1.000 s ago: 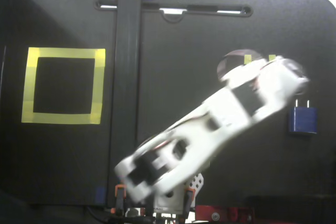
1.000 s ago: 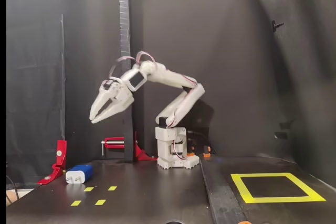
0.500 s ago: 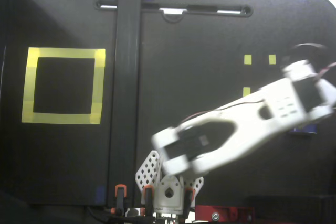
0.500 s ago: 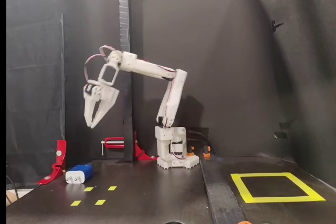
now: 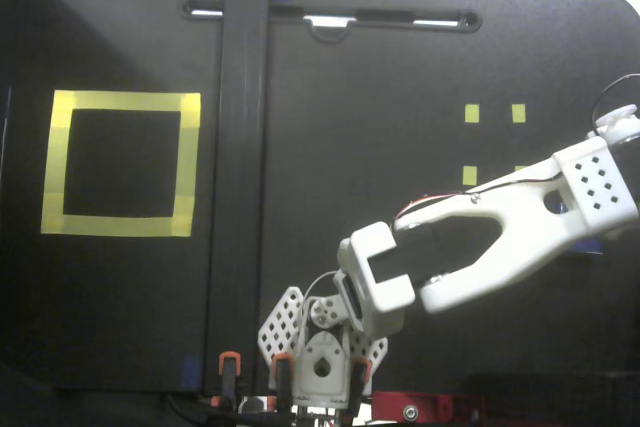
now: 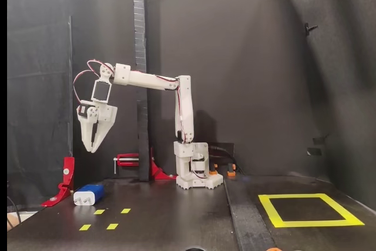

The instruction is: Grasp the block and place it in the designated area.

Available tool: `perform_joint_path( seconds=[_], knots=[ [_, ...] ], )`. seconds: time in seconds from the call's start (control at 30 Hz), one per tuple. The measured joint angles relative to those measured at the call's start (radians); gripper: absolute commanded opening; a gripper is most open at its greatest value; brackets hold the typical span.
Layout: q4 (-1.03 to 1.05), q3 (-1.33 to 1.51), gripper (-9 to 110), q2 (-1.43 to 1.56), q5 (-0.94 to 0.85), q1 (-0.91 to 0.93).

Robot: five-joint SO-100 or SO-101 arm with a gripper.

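Observation:
In the side fixed view the dark-blue block [image 6: 89, 194] lies on its side on the black table at the left, light end toward the left. My white gripper [image 6: 93, 148] hangs well above it, fingers pointing down, shut and holding nothing. The designated area, a large yellow tape square [image 6: 308, 223], lies far to the right on the table. In the top-down fixed view that square [image 5: 120, 101] sits at the left. There the arm [image 5: 500, 232] reaches to the right edge, covering the block and hiding the fingers.
Small yellow tape squares [image 6: 111, 226] [image 5: 471, 113] mark the table near the block. A red clamp [image 6: 64, 180] stands just left of the block. A black upright post [image 6: 138, 57] [image 5: 243, 147] rises behind the left table half, beside the arm's base [image 6: 198, 174].
The arm has swung and stretched out further toward the block's side. The gripper dropped lower, turned to point straight down, and its fingers stayed shut. The block has not moved.

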Motion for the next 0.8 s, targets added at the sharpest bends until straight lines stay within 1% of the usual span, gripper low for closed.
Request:
perform_joint_path(
  seconds=[0.1, 0.2, 0.63, 0.8],
  knots=[
    [-0.003, 0.000, 0, -0.012, -0.064, -0.006],
    [-0.003, 0.000, 0, -0.020, -0.230, -0.008],
    [0.025, 0.000, 0, -0.035, -1.427, -0.021],
    [0.025, 0.000, 0, -0.040, -1.796, -0.025]
  ],
)
